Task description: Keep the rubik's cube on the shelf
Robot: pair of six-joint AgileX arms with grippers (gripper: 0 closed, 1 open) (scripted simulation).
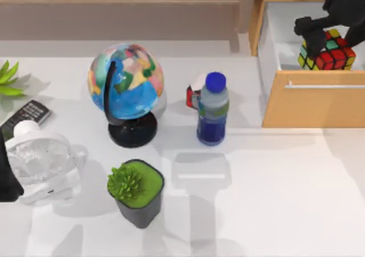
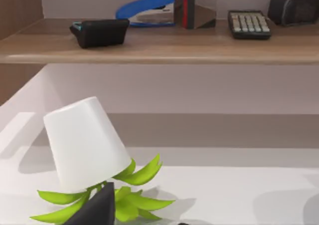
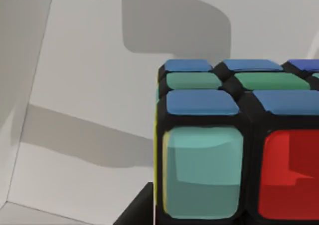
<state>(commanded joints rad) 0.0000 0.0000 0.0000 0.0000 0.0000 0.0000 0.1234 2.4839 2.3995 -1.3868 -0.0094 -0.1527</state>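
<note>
The rubik's cube (image 1: 328,53) hangs over the white inside of the open light-wood drawer (image 1: 313,104) at the table's far right. My right gripper (image 1: 329,33) comes down on it from above, one black finger on each side, shut on it. In the right wrist view the cube (image 3: 234,150) sits very close, blue, green, teal and red tiles showing, with a dark finger (image 3: 134,212) beside it. The shelf (image 1: 114,9) runs along the back left as a long wooden ledge (image 2: 159,48). My left gripper (image 1: 8,174) stays parked at the left edge.
On the table stand a globe (image 1: 125,83), a blue-capped bottle (image 1: 213,109), a small red-and-white box (image 1: 191,96), a potted plant (image 1: 137,188), a white fan (image 1: 40,160) and a remote (image 1: 25,117). The ledge holds a calculator (image 2: 249,23) and staplers.
</note>
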